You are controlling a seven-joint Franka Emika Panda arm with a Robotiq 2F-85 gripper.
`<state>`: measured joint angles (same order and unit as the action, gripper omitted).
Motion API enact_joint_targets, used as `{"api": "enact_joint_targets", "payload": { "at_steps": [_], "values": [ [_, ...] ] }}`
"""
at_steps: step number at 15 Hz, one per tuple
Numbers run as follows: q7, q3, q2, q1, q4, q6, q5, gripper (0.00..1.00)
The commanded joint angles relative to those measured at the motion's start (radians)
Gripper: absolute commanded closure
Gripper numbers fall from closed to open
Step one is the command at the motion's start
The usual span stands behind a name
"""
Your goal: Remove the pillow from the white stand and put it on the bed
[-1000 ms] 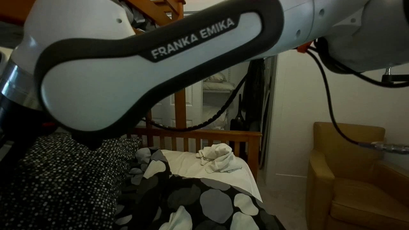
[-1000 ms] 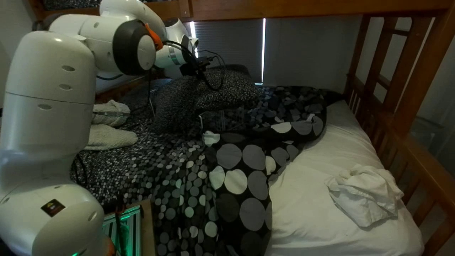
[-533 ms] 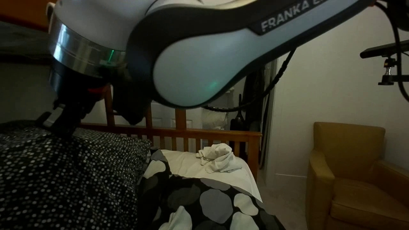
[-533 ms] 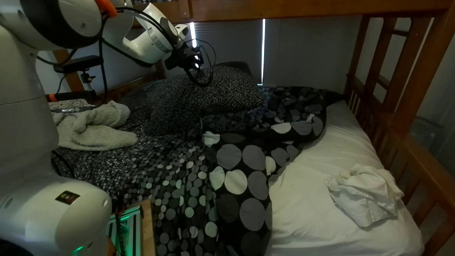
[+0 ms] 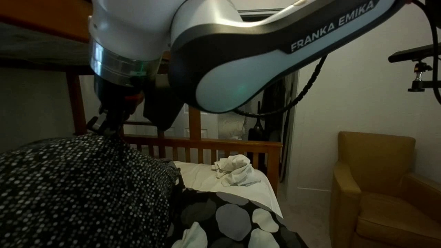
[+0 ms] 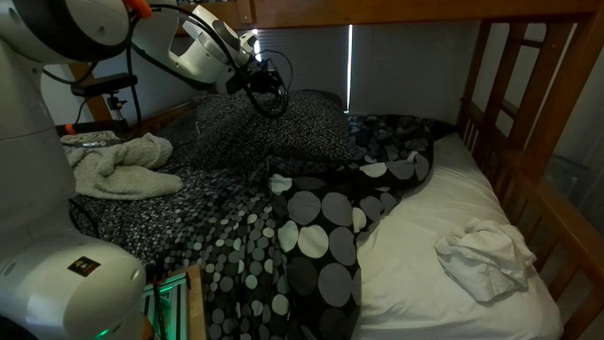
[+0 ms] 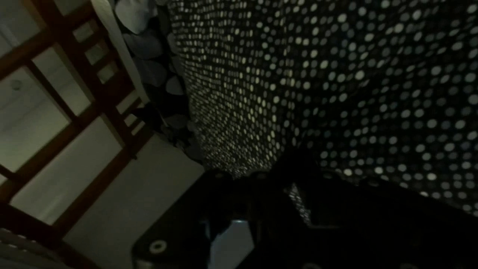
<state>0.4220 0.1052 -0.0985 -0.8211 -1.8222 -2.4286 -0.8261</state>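
Note:
The pillow (image 5: 86,193), black with tiny white speckles, bulges across the lower left of an exterior view. It also shows at the back of the bed (image 6: 311,130) and fills the upper right of the wrist view (image 7: 354,74). My gripper (image 5: 106,131) is at the top of the pillow, shut on a pinch of its cloth; folds run down from the fingers (image 7: 289,170). In an exterior view the gripper (image 6: 274,97) is partly hidden by cables. The bed (image 5: 206,143) has brown wooden rails and large-dotted bedding (image 6: 311,241). The white stand is hidden, apparently behind the pillow.
A crumpled white cloth (image 6: 483,259) lies on the bare white mattress (image 6: 406,288). A cream fleece (image 6: 127,170) lies near the arm. The upper bunk beam (image 6: 401,12) is above the arm. A ladder (image 6: 542,89) stands at the bed end. A tan armchair (image 5: 382,186) stands beyond.
The arm swung, and the gripper shifted towards the ladder end, dragging the pillow the same way. The pillow's edge sits lower and now covers the wire stand that showed earlier.

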Motion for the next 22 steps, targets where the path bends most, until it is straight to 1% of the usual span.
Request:
{"api": "enact_joint_targets", "payload": {
  "at_steps": [1,3,5,7,8,9,10,11,12,13,15,18,22],
  "values": [
    [0.125,0.057,0.199,0.099,-0.133,0.121,-0.073,0.98],
    [0.185,0.099,0.276,0.154,-0.183,0.193,-0.078,0.98],
    [0.218,0.146,0.362,0.212,-0.222,0.287,-0.058,0.98],
    [0.234,0.198,0.456,0.27,-0.26,0.409,-0.035,0.98],
    [0.194,0.215,0.329,0.289,-0.182,0.338,-0.019,0.94],
    [0.198,0.231,0.373,0.31,-0.204,0.376,-0.013,0.94],
    [0.201,0.24,0.405,0.321,-0.224,0.387,-0.01,0.94],
    [0.205,0.244,0.425,0.325,-0.24,0.388,-0.009,0.98],
    [0.249,0.269,0.398,0.345,-0.219,0.423,-0.01,0.98],
    [0.333,0.303,0.388,0.392,-0.214,0.481,-0.042,0.98],
    [0.374,0.31,0.416,0.433,-0.225,0.535,-0.04,0.98],
    [0.407,0.284,0.498,0.479,-0.266,0.614,-0.002,0.98],
    [0.414,0.248,0.567,0.554,-0.228,0.745,-0.009,0.98]
  ]
}}
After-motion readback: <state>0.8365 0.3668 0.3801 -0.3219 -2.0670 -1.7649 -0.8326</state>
